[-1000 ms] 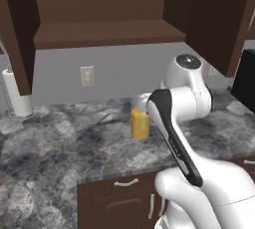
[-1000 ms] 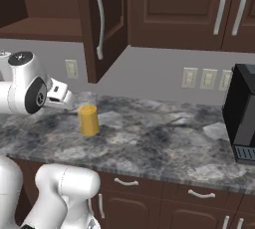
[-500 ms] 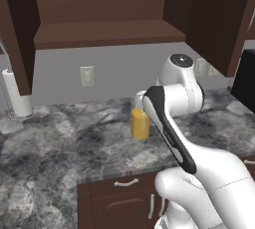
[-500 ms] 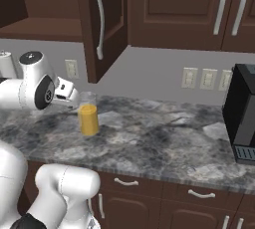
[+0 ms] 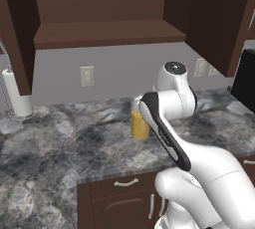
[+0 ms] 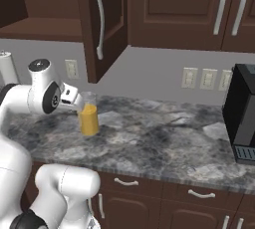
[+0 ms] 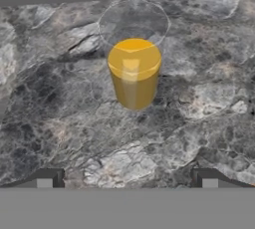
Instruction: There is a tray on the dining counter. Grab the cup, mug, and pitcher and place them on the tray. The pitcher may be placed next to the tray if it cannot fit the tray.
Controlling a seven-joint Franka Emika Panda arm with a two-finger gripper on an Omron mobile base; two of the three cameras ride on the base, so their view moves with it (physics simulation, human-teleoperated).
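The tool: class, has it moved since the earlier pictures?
Yes. In the right base view the tool has swung rightward, in under the wall outlet and up to the pitcher.

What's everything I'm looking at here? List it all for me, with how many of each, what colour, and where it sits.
pitcher: one, clear glass with orange-yellow liquid in its lower part, upright on the counter.
counter: one, grey-and-black marbled stone, above dark wood drawers.
paper towel roll: one, white, far left on the counter by the wall.
coffee machine: one, black, right end of the counter.
wall outlets: several, off-white, on the grey wall.
cabinets: dark brown, above the counter, two doors open.
pincer: one, dark tips, open, short of the pitcher and apart from it.
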